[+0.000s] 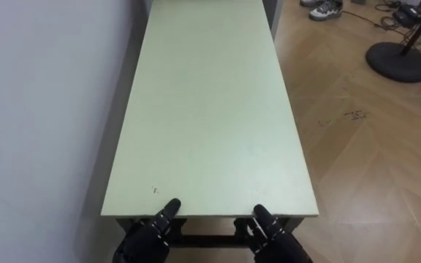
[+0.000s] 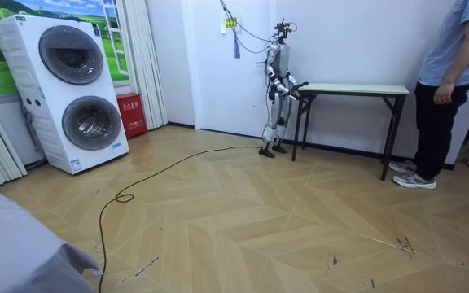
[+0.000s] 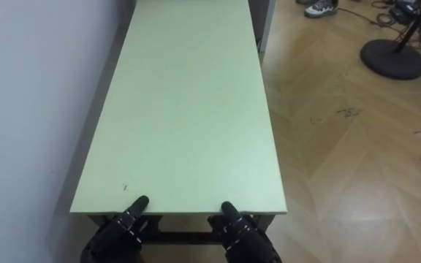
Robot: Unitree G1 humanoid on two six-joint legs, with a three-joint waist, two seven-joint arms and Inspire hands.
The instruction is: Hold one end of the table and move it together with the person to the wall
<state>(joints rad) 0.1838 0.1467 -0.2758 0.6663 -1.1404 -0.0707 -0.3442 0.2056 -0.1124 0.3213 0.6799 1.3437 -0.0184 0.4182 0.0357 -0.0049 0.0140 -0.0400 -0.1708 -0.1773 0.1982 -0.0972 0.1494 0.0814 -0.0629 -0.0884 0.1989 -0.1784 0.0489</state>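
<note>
Desk [image 1: 210,109] runs lengthwise away from me; my left hand [image 1: 150,235] and right hand [image 1: 275,237] sit at its near end (clasped or not, I cannot tell), person [image 2: 450,73] by its far end.

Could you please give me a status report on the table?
At table near edge: left hand, right hand. Far end: person, hands off. Left side: wall, close.
</note>
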